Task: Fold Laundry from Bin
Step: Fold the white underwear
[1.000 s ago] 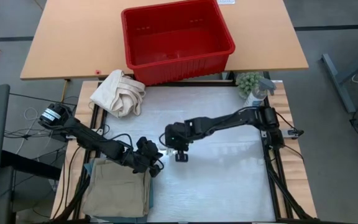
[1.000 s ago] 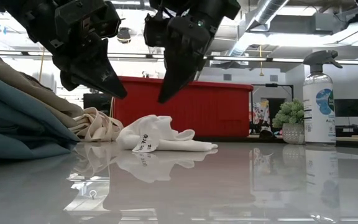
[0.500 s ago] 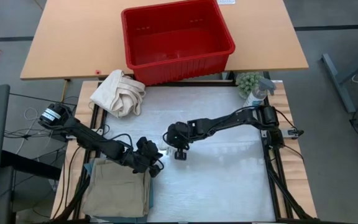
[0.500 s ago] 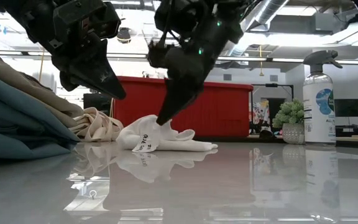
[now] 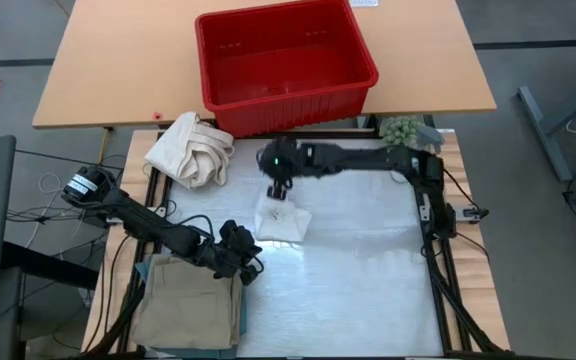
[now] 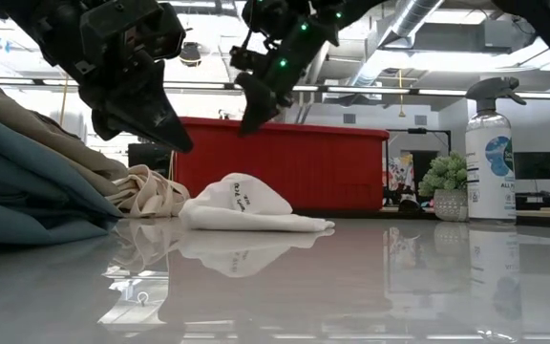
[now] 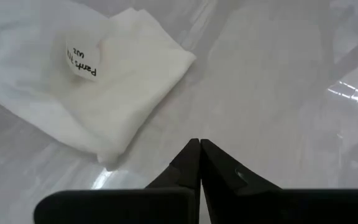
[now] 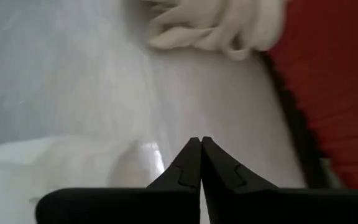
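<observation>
High view — white cloth just below right hand.

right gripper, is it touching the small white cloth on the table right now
Apart. The low view shows the right gripper raised well above the small white cloth, with open background between them. Its fingers are shut and empty.

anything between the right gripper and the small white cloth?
Nothing visible. The right gripper, shut and empty, hangs well above the far edge of the small white cloth, with only air between them. The cream bundle lies off to the side.
</observation>
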